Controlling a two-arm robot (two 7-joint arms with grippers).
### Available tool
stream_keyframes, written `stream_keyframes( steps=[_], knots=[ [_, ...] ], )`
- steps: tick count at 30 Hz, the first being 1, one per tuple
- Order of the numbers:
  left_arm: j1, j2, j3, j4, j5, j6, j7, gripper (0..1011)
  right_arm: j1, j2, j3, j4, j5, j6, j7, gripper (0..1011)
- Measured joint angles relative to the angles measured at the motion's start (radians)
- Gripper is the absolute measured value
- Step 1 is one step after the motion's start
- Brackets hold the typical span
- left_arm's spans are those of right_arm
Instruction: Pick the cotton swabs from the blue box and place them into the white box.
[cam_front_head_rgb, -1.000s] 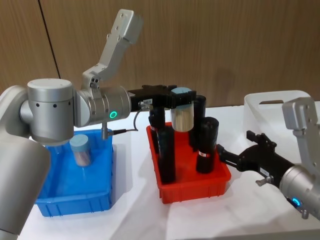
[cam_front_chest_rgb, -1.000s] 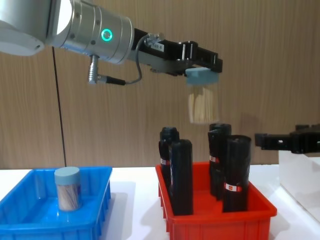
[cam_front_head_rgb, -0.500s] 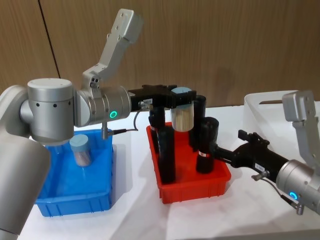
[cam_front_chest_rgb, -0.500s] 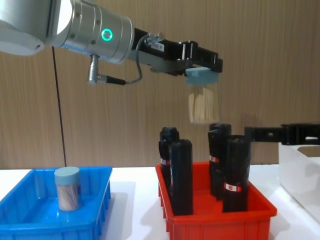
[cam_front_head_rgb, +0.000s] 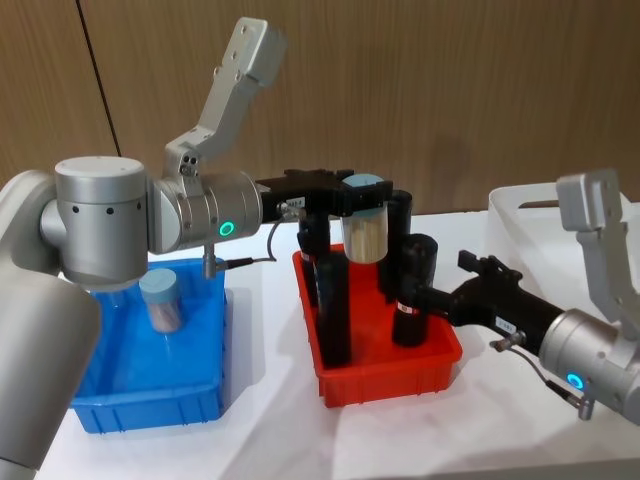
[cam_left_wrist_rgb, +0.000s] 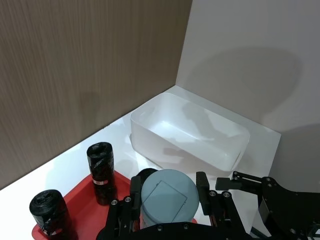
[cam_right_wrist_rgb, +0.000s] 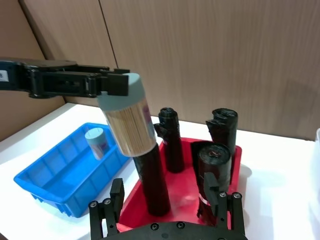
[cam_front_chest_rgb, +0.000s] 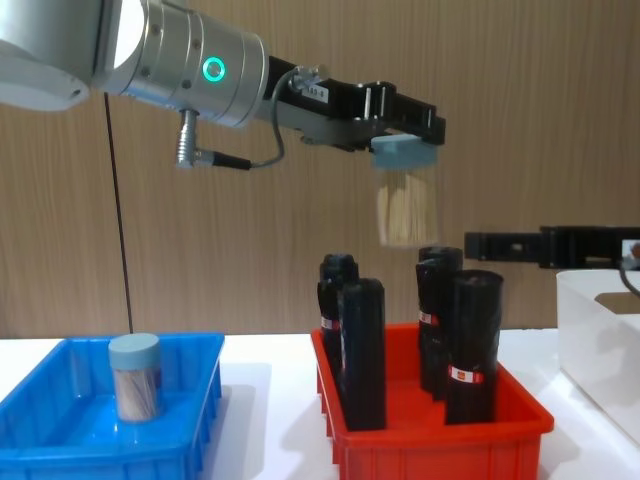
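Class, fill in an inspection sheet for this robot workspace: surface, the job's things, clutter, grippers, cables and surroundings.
Surface: white table carrying three containers.
Job's things: one cotton swab jar held in the air above the red tray; a second jar upright in the blue box; white box on the robot's right, nothing seen inside.
Clutter: upright rolls of black plastic bags in the red tray.
Grippers: left gripper shut on the lifted jar's lid; right gripper reaching toward the red tray, jaws open.
Cables: grey cable looping at the left wrist.
Surroundings: wood-panelled wall behind.
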Motion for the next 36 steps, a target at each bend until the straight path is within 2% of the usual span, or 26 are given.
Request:
stream_keyframes(
  steps=[15,36],
  knots=[
    [0.0,0.0,0.0,0.0,0.0,0.0,0.0,669,0.055,-0.035,-0.024,0.04,-0.02,0.001,0.027,1001],
    [0.0,0.0,0.0,0.0,0.0,0.0,0.0,669,0.173,-0.101,-0.053,0.178,-0.067,-0.011,0.05,1001]
  ],
)
